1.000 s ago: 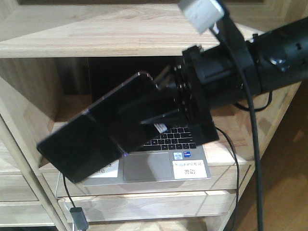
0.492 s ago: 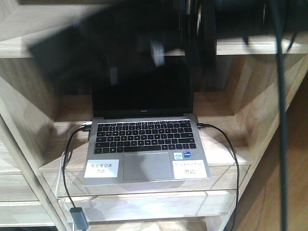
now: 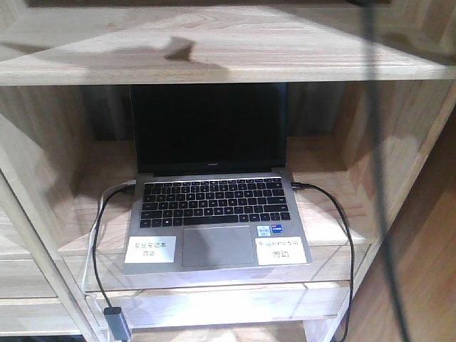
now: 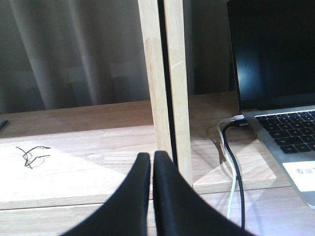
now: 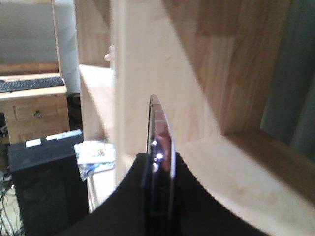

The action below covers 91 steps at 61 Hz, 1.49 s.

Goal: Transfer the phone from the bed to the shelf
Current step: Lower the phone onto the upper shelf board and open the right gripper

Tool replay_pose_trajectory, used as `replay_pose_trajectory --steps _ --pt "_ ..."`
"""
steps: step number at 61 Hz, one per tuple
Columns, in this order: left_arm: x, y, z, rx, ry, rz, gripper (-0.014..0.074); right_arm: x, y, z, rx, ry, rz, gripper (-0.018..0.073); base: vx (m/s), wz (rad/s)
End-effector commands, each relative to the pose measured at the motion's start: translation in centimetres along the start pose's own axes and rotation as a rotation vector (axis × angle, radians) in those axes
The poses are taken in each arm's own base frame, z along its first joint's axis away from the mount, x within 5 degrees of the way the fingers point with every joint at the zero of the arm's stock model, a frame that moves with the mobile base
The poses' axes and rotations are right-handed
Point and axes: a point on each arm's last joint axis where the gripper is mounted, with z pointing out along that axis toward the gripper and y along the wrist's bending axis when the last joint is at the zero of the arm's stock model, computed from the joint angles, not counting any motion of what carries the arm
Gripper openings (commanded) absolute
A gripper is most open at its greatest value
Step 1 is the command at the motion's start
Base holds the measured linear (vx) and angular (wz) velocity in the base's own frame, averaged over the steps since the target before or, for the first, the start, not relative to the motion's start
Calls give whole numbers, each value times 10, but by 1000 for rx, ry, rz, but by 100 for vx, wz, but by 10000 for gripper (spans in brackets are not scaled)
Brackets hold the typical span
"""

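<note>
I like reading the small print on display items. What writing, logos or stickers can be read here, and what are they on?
White sticker left of the touchpad on the open grey laptop: Chinese characters, too blurred to read.
White sticker right of the touchpad: also unreadable.
Small blue badge above it: too small to read.
Tiny brand mark under the dark screen: illegible.
Keyboard keys: legends too small.
Pale-wood shelf: no writing seen.

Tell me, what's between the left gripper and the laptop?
In the left wrist view, a wooden post and two cables sit between the left gripper and the laptop.
</note>
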Motion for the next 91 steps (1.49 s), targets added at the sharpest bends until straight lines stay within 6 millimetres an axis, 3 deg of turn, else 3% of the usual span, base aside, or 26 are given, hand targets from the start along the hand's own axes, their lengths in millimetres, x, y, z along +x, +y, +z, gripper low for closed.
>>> replay_pose_trajectory --steps 1,15,40,56,73,83,91 --pt "-14 2 -3 -11 -106 -15 1 -27 -4 0 20 -143 24 -3 0 0" --pt "-14 2 -3 -11 -106 -15 1 -10 -39 38 1 -176 93 -3 0 0" --pt "-14 2 -3 -11 -106 -15 1 51 -79 83 18 -82 188 -3 0 0" --pt "-14 2 -3 -11 -106 -15 1 74 -92 95 52 -46 198 -2 0 0" --pt "-14 2 -3 -11 -106 -15 1 78 -97 96 80 -42 197 21 0 0" --pt "-14 2 -3 -11 -106 -15 1 79 -97 96 85 -36 189 95 0 0" --pt "-14 2 -3 -11 -106 -15 1 79 -97 96 88 -36 188 208 0 0"
